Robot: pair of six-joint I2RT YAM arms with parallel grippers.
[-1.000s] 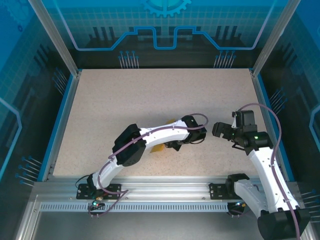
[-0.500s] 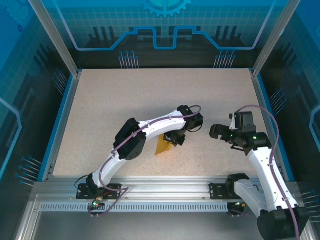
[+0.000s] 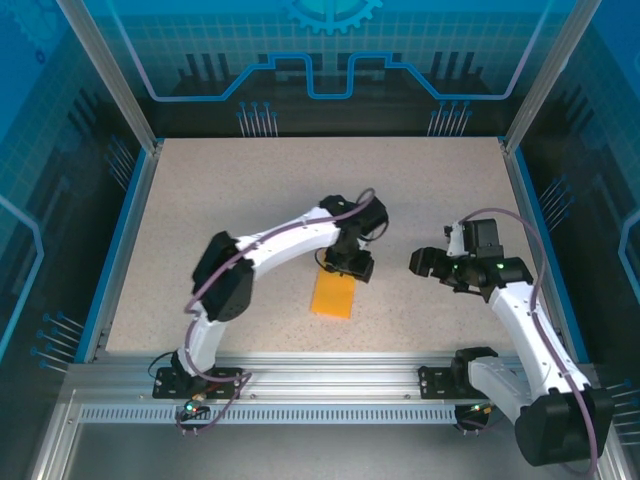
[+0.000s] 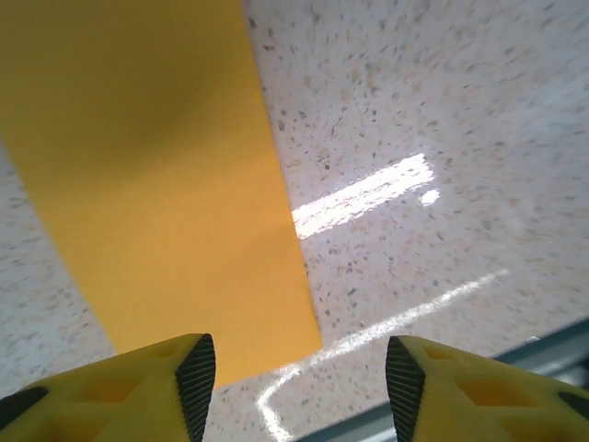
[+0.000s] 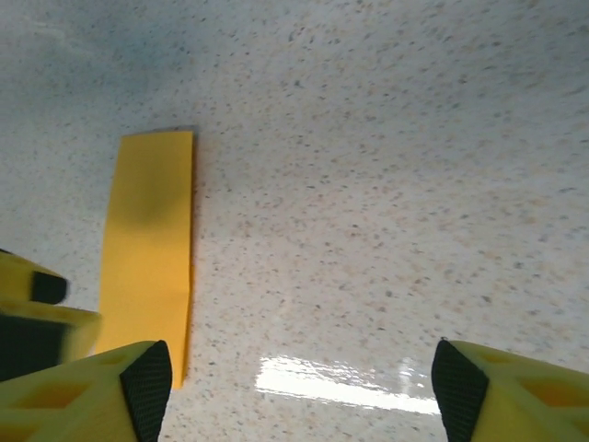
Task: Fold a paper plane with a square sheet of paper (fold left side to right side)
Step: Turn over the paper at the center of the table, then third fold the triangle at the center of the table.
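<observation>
The orange sheet of paper lies flat on the speckled table as a rectangle, with nothing holding it. My left gripper hovers over its far part. In the left wrist view this gripper is open, nothing between its fingers, and the paper spreads ahead to the left. My right gripper stands to the right of the paper, apart from it. It is open over bare table, with the paper at the left.
The table is bounded by blue side rails and an aluminium frame along the near edge. The left arm's yellow fingers show at the left edge of the right wrist view.
My left gripper has shifted a little, still over the paper, more of which now lies uncovered and flat. My right gripper has shifted slightly left toward the paper.
</observation>
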